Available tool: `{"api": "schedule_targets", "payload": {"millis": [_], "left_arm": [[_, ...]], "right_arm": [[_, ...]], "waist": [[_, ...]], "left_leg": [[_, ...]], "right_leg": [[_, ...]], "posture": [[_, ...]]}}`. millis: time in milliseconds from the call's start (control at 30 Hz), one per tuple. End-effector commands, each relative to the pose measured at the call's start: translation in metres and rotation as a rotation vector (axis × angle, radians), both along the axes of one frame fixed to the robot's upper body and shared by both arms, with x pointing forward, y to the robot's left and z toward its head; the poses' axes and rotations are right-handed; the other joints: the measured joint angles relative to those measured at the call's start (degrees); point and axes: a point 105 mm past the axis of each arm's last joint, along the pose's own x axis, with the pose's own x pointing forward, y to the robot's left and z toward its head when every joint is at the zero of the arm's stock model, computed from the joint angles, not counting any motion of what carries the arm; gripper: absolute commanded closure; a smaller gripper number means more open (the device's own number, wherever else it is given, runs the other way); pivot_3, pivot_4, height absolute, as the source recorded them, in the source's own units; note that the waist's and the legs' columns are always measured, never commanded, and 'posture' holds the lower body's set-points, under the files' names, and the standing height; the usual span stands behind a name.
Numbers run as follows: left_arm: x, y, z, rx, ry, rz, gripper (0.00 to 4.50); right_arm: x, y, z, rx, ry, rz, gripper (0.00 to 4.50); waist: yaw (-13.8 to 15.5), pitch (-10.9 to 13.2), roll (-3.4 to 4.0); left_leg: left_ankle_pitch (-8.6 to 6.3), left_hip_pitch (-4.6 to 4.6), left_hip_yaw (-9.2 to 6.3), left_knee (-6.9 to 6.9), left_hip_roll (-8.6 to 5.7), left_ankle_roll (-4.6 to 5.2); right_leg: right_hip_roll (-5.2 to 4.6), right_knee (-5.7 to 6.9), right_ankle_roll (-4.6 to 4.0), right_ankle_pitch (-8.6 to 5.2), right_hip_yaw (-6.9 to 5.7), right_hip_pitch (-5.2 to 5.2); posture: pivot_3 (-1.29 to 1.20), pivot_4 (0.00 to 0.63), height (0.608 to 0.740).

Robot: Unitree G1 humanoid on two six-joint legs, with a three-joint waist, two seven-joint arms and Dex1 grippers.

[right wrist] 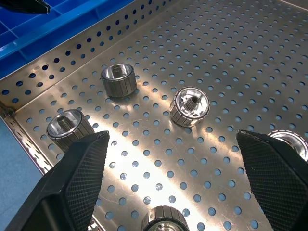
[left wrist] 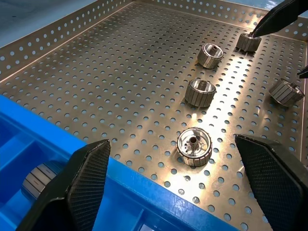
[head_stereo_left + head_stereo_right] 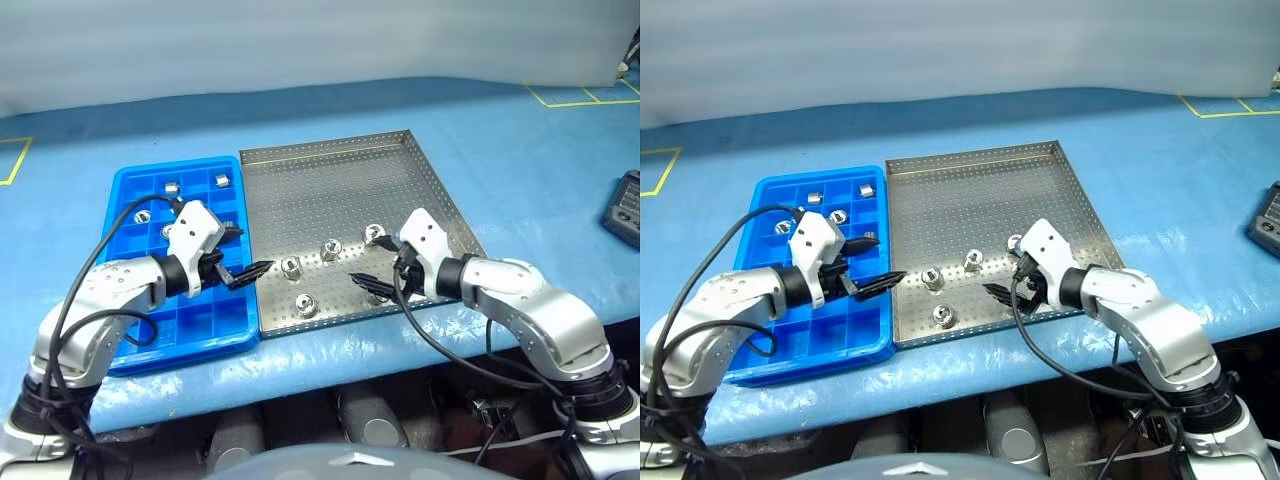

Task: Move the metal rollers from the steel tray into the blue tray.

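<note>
— Blue sheeting is covering the tabletop; small shiny silver metal rollers (image 3: 291,267) are sitting near the front edge of the perforated silver-grey steel tray (image 3: 330,180).

— Both tools, left tool (image 3: 247,273) and right tool (image 3: 372,286), are gaping wide and empty. Rollers could be rolling away if nudged, or missing the gridded bright blue plastic tray (image 3: 185,325).

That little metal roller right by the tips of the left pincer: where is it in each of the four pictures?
Left eye view: the roller stands on the steel tray, just right of the left pincer.
Right eye view: same spot.
Left wrist view: nearest roller, framed by that pincer.
Right wrist view: the roller closest to the blue tray.
Shared landmark: the steel tray's wall along the blue tray.
</note>
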Motion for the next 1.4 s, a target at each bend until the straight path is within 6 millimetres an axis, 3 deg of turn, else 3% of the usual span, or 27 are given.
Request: {"api": "schedule_targets", "payload": {"millis": [33, 1400], "left_arm": [[-0.0021, 0.0010, 0.0144, 0.008, -0.064, 0.002, 0.00], [-0.0013, -0.0009, 0.0172, 0.008, -0.066, -0.031, 0.00]], "right_arm": [[0.0019, 0.0006, 0.0071, -0.002, -0.035, 0.001, 0.05], [-0.0008, -0.0064, 0.0018, -0.002, -0.040, -0.048, 0.05]], "waist": [[0.1, 0.0, -0.01], [-0.1, 0.0, -0.02]], "left_leg": [[0.00, 0.00, 0.00, 0.00, 0.00, 0.00], [0.00, 0.00, 0.01, 0.06, 0.00, 0.00]], "right_leg": [[0.00, 0.00, 0.01, 0.01, 0.00, 0.00], [0.00, 0.05, 0.05, 0.04, 0.00, 0.01]], "posture": [[-0.13, 0.150, 0.740], [-0.16, 0.150, 0.740]]}}
